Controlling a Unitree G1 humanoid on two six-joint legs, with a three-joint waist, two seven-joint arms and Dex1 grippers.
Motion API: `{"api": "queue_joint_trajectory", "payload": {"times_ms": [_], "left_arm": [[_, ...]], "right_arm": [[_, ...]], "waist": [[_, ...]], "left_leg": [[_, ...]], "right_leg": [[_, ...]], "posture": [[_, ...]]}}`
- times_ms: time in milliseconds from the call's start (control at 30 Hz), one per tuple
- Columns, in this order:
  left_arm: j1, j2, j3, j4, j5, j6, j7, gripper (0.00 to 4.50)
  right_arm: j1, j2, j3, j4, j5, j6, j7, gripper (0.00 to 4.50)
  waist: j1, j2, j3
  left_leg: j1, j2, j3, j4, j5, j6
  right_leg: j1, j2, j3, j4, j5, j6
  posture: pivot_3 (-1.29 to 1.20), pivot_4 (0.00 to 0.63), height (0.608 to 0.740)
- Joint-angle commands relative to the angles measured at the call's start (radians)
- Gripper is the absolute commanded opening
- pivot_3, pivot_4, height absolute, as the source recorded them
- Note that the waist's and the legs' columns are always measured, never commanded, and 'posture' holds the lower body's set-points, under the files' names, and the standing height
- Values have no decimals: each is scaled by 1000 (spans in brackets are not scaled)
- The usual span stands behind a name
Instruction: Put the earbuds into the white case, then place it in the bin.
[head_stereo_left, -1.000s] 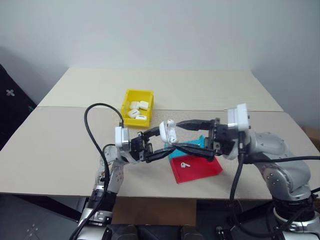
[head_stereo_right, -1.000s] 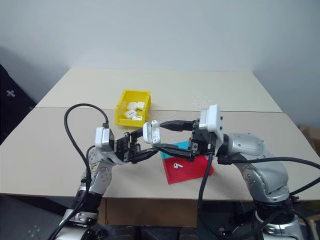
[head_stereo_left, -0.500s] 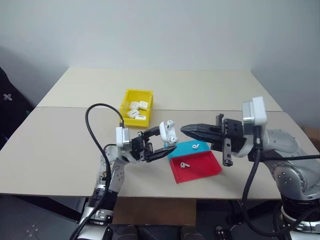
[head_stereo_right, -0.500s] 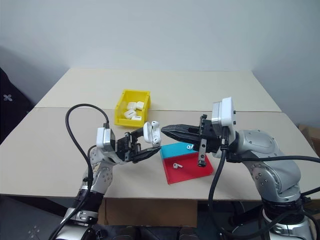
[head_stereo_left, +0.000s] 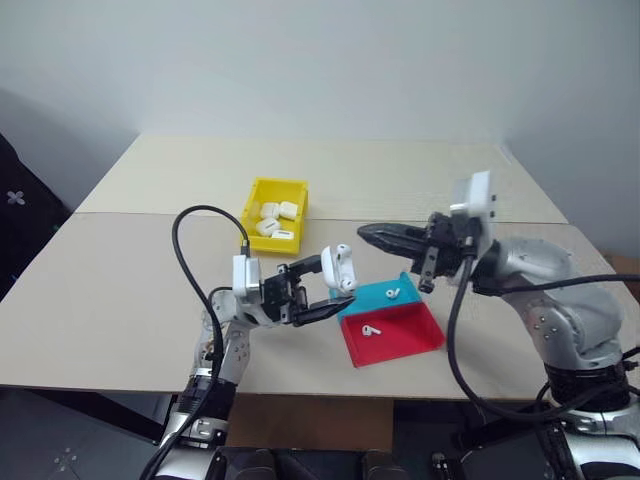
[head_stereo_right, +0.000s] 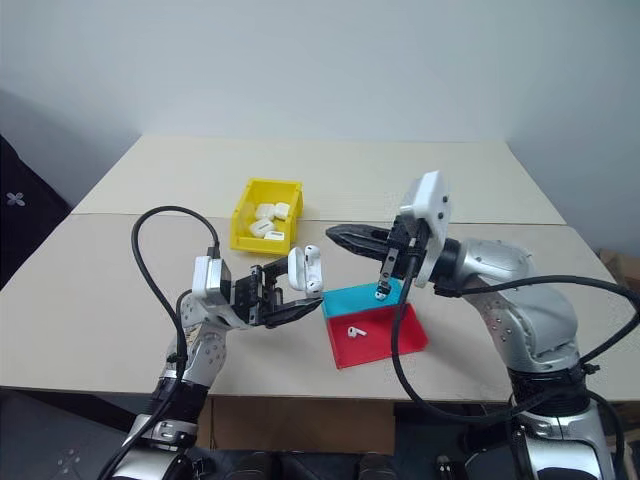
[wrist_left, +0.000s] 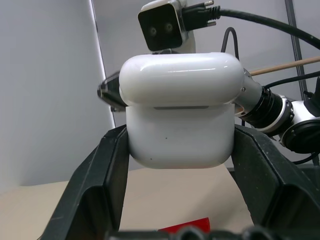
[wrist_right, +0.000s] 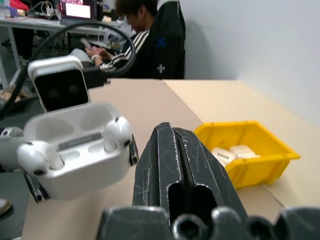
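My left end effector (head_stereo_left: 330, 293) is clamped on the white case (head_stereo_left: 338, 268), lid open, held above the worktop (head_stereo_left: 120, 290) near the yellow bin (head_stereo_left: 273, 215), while my right end effector (head_stereo_left: 366, 235), fingers pressed together and empty, hovers just beside it.

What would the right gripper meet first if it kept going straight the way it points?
Probably the open glossy white earbud case held in the left gripper, though the right gripper may pass just beside it; depth is unclear.

Beige table (head_stereo_left: 130, 270): yellow bin (head_stereo_left: 274, 213), blue tray (head_stereo_left: 375, 294), red tray (head_stereo_left: 398, 335).
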Motion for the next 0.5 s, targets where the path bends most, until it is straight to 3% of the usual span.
{"api": "queue_joint_trajectory", "payload": {"times_ms": [33,500], "left_arm": [[-9,-5,-5,-21,-6,-19,-1,2764],[-7,-8,-4,-11,7,-29,8,2764]], "right_arm": [[-25,0,1,-18,-11,-15,16,103],[34,-7,-31,-77,11,-26,98,103]], "waist": [[0,0,0],[0,0,0]], "left_leg": [[0,0,0,0,0,0],[0,0,0,0,0,0]], "right_leg": [[0,0,0,0,0,0],[0,0,0,0,0,0]], "posture": [[0,150,740],[0,150,740]]}}
